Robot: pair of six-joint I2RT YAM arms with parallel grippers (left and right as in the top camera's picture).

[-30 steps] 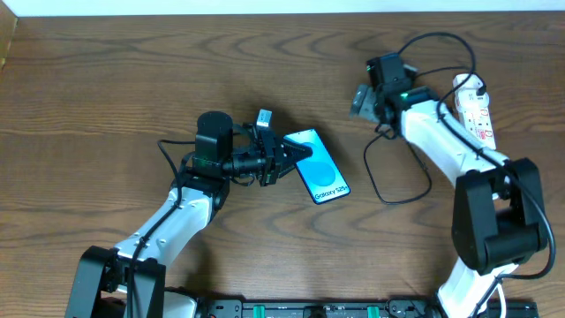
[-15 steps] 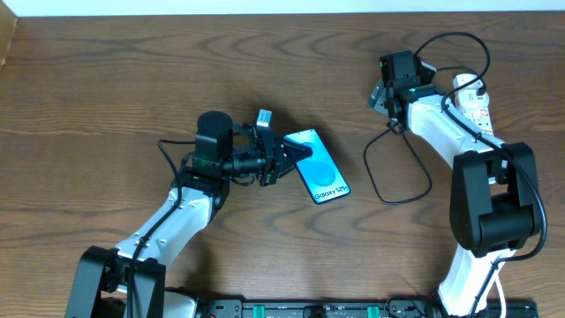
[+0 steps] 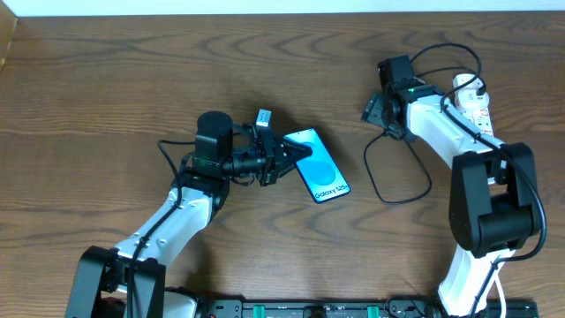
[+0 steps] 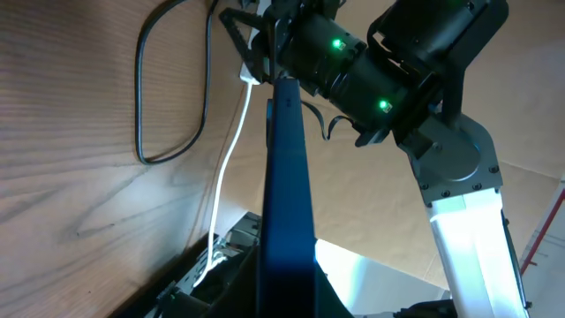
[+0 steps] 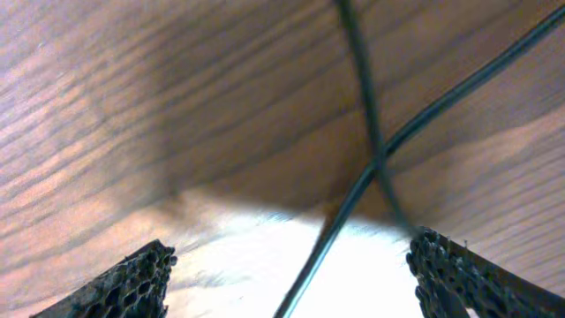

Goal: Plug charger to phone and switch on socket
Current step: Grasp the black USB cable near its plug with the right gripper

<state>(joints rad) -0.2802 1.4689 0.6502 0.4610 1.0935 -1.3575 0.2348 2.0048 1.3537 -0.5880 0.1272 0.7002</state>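
Observation:
The phone (image 3: 320,166) has a bright blue screen and lies tilted at the table's middle. My left gripper (image 3: 290,156) is shut on its left edge, towards the far end. In the left wrist view the phone (image 4: 287,177) shows edge-on between the jaws. The thin black charger cable (image 3: 366,168) loops on the table right of the phone. My right gripper (image 3: 371,110) hovers just above the loop's top, open. In the right wrist view the cable (image 5: 353,194) crosses itself between the open fingertips (image 5: 132,274). The white socket strip (image 3: 477,110) lies at the far right.
The right arm (image 4: 397,71) fills the upper part of the left wrist view, with the cable loop (image 4: 168,88) and a white lead (image 4: 229,159) to its left. Thicker black robot cables arch over the right arm near the strip.
My right gripper swung right toward the strip, then came back down and left over the cable loop. The left arm and phone have not moved.

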